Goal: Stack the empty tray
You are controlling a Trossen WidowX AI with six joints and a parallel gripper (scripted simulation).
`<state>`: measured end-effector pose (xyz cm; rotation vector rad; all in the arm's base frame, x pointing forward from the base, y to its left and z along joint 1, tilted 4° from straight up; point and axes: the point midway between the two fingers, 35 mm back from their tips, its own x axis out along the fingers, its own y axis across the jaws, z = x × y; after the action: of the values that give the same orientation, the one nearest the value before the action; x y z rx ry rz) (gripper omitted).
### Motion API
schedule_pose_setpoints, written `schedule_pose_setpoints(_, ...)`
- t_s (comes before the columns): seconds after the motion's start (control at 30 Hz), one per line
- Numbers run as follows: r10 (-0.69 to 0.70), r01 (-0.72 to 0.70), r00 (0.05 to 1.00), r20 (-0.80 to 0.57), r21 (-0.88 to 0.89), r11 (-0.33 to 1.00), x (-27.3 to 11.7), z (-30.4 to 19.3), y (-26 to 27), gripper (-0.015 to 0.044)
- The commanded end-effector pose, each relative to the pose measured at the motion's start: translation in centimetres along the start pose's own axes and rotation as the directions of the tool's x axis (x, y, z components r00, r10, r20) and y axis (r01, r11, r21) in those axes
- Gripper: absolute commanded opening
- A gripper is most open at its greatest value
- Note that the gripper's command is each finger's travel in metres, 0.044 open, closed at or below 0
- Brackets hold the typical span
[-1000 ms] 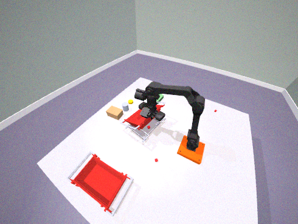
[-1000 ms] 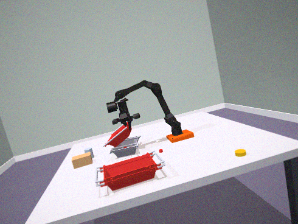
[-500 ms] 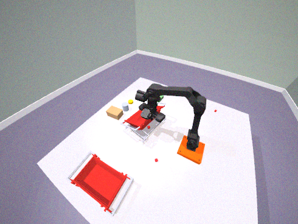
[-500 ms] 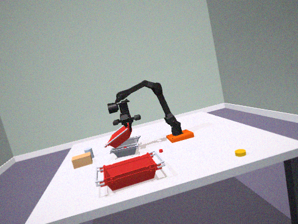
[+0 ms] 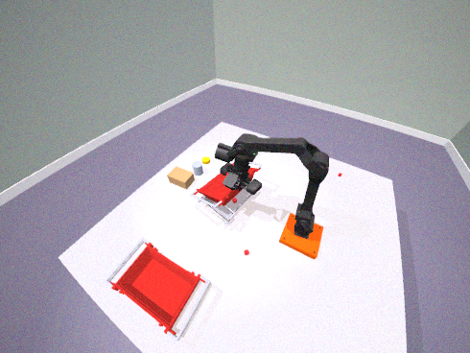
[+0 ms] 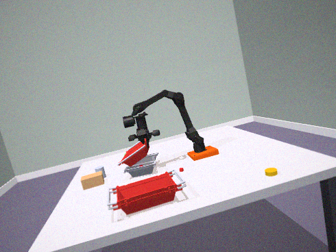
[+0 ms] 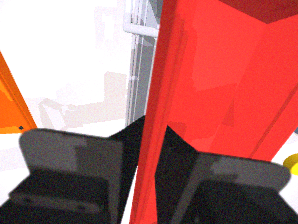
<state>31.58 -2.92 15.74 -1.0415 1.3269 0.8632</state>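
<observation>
My gripper (image 5: 234,182) (image 6: 144,141) (image 7: 150,121) is shut on the wall of a red tray (image 5: 214,186) (image 6: 134,155) (image 7: 215,85) and holds it steeply tilted, one end down. Under it a grey tray (image 5: 225,211) (image 6: 138,170) with wire bars (image 7: 137,75) stands on the table; a small red block (image 5: 235,200) shows in it. A second red tray (image 5: 165,261) (image 6: 147,192) lies at the front left of the table. Its two wire bars (image 5: 126,261) (image 6: 110,198) are swung out over its ends, and its inside looks flat red.
A tan box (image 5: 180,176) (image 6: 92,180), a grey cylinder (image 5: 197,168) (image 6: 100,170) and a yellow disc (image 5: 206,160) (image 6: 271,171) stand on the table. Loose red blocks (image 5: 246,251) (image 6: 181,169) lie about. The arm's orange base (image 5: 302,238) (image 6: 203,153) is to the right.
</observation>
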Motion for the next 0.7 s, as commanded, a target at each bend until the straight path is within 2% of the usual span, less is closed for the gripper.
schedule_pose_setpoints(0.0, 0.016, -0.016, 1.0, 0.0, 0.005, 1.0, 0.4, 0.0, 0.5, 0.0)
schedule_pose_setpoints(0.67, 0.017, -0.017, 1.0, 0.0, 0.005, 1.0, 1.4, 0.0, 1.1, 0.0)
